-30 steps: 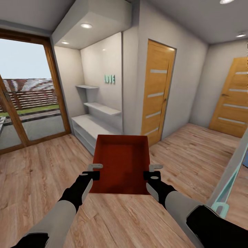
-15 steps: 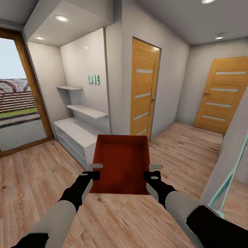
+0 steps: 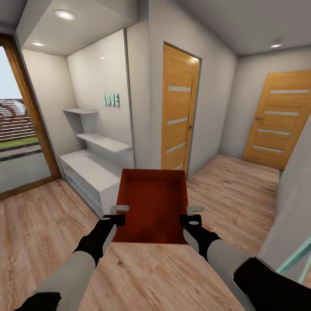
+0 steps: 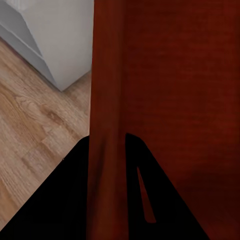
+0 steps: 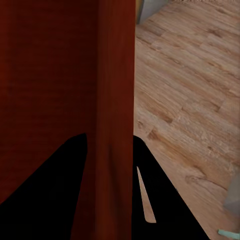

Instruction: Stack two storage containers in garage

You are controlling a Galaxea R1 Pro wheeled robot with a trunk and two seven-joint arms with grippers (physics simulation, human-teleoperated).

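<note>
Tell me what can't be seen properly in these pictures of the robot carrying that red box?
- Bin: its underside and near outer wall are hidden in the head view by its own floor and rim.
- Left gripper and right gripper: in the wrist views the fingers are black shapes with no detail.
- Right door: its upper right side is cut off by the picture's right edge in the head view.
- Glass door: cut off by the picture's left edge.
</note>
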